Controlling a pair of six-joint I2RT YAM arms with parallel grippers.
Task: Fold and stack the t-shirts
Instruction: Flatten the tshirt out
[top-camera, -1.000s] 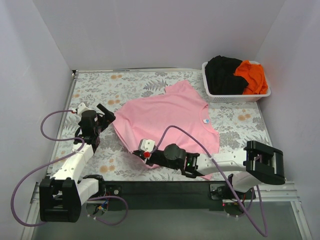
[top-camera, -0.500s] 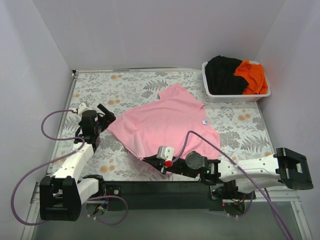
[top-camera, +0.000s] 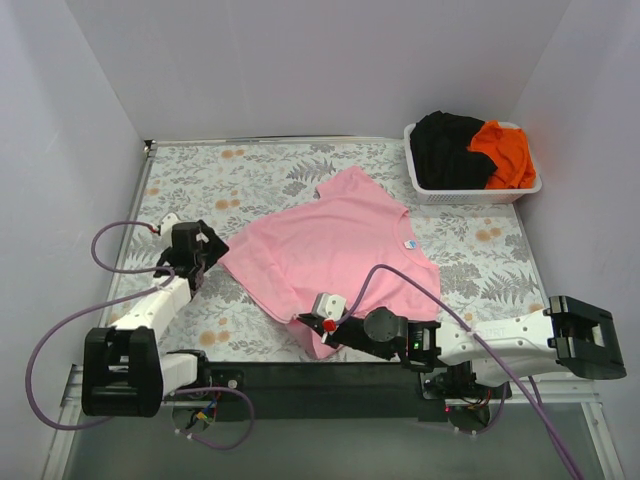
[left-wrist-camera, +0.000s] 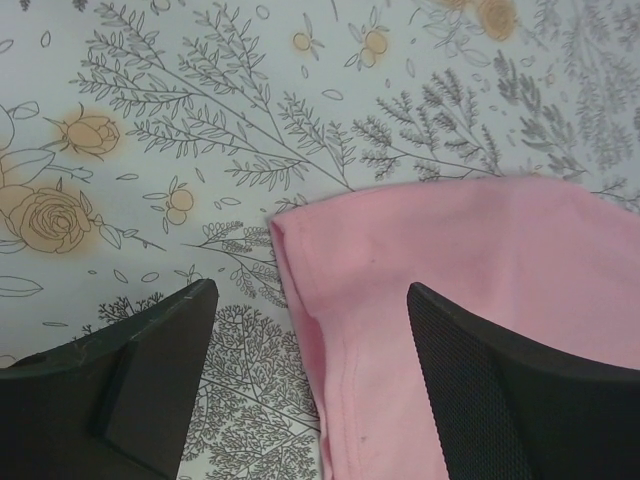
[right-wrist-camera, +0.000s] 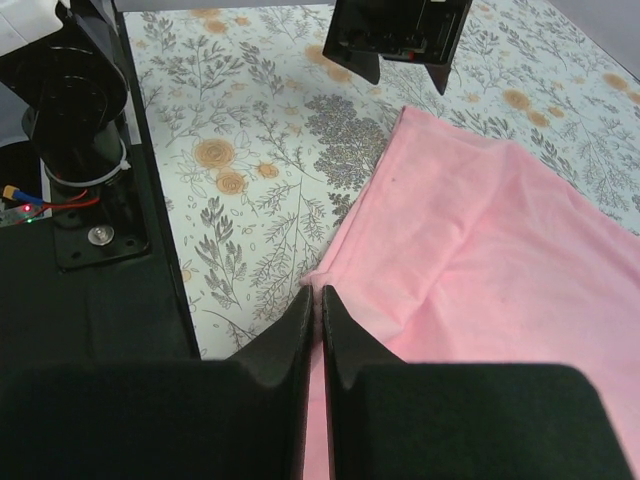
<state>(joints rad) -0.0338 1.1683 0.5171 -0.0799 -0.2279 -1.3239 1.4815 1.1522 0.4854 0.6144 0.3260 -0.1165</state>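
The light pink t-shirt (top-camera: 340, 240) lies spread on the flowered table. My right gripper (top-camera: 306, 321) is shut on its near corner, and the right wrist view shows the cloth edge (right-wrist-camera: 500, 230) pinched between the closed jaws (right-wrist-camera: 320, 292). My left gripper (top-camera: 212, 252) is at the shirt's left corner, open. Its fingers straddle the hemmed pink edge (left-wrist-camera: 470, 280) low over the table (left-wrist-camera: 310, 300). The black t-shirt (top-camera: 445, 150) and the orange t-shirt (top-camera: 505, 150) lie bunched in the basket.
The white lattice basket (top-camera: 470, 195) stands at the back right corner. White walls close in the table on three sides. The black base plate (right-wrist-camera: 110, 240) of the arms runs along the near edge. The left gripper (right-wrist-camera: 402, 78) shows at the top of the right wrist view.
My right gripper pulled the shirt's near corner to the right and toward the near edge, spreading the cloth. My left gripper moved down onto the left corner and its jaws narrowed a little.
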